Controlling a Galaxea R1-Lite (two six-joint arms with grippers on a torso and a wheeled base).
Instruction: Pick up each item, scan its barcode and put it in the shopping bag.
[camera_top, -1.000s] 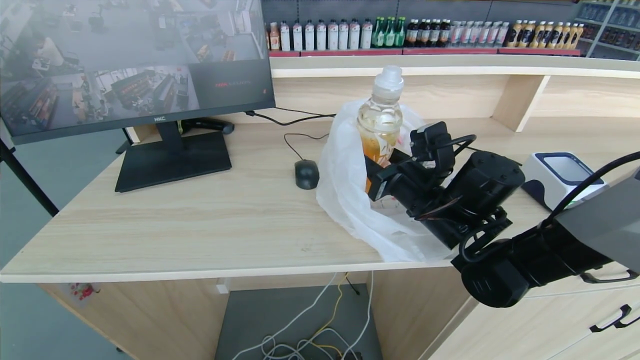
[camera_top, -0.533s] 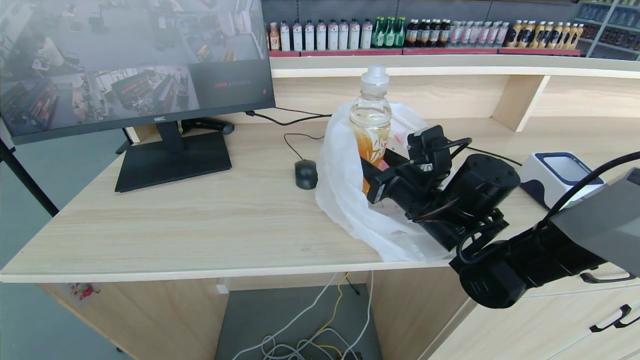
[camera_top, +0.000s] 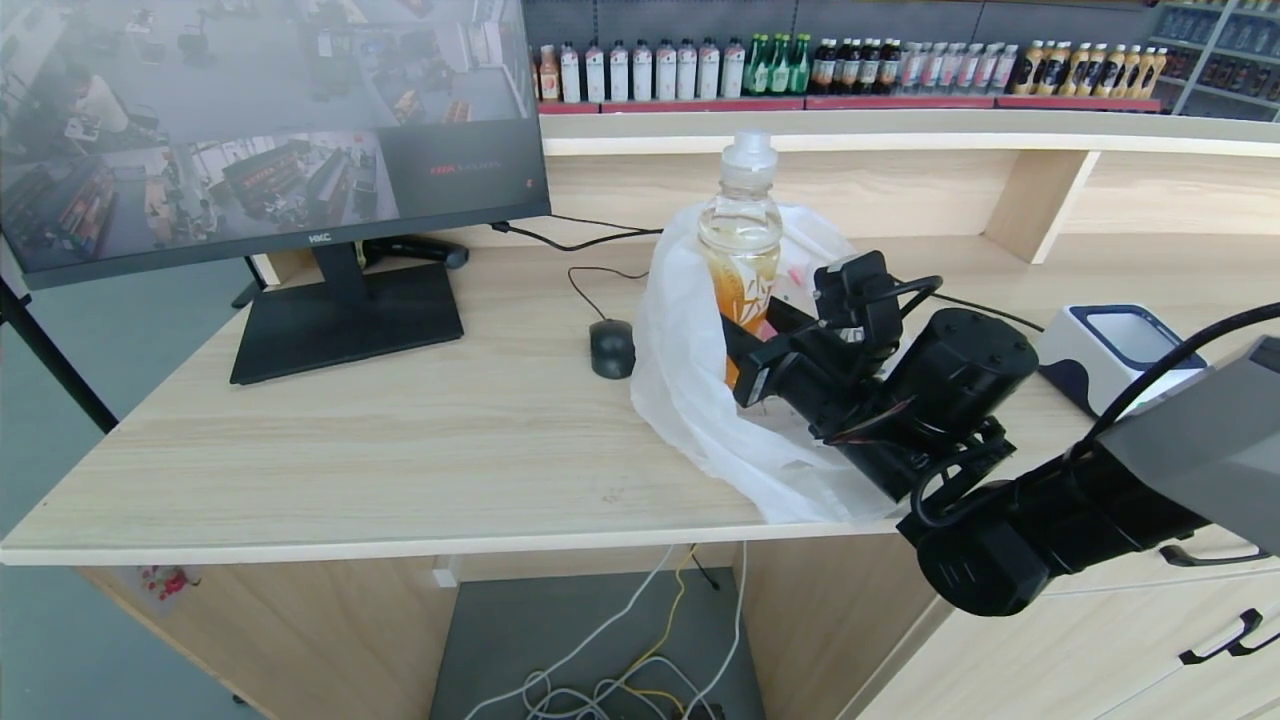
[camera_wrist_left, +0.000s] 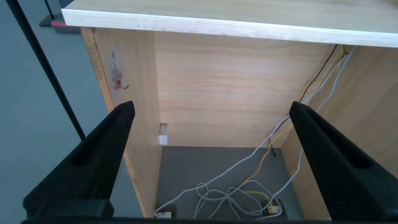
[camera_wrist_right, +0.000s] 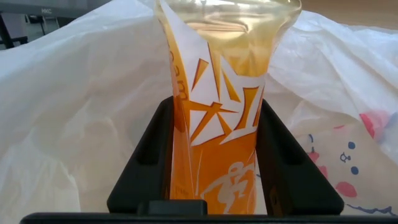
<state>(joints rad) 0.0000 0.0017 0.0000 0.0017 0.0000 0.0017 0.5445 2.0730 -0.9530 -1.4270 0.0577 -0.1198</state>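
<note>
Upper left of the head view: monitor (camera_top: 270, 130) on the counter (camera_top: 400, 450); just right of its stand, a mouse (camera_top: 613, 348). Centre: white shopping bag (camera_top: 690, 400), mouth open upward, slumped on the counter near the front edge. Within that mouth: bottle (camera_top: 742, 250) of amber drink, long axis vertical, cap uppermost, shoulder and cap well above the bag's rim, lower body partly hidden by the right gripper. Clamped on the labelled lower body: right gripper (camera_top: 760, 345), one finger on each side, seen close in the right wrist view. Behind it, right arm (camera_top: 960, 390) entering from lower right of frame, running up and leftward, wrist about level, approach sideways to the bottle. Centre right: scanner (camera_top: 1120, 350), well apart from the bottle. Judged: bag directly beneath and around the load, so straight lowering and release called for; tipping possible once freed, given the soft bag. Left wrist view: left gripper (camera_wrist_left: 208, 118), fingers spread wide on nothing, above counter height; right arm plainly the nearer.
</note>
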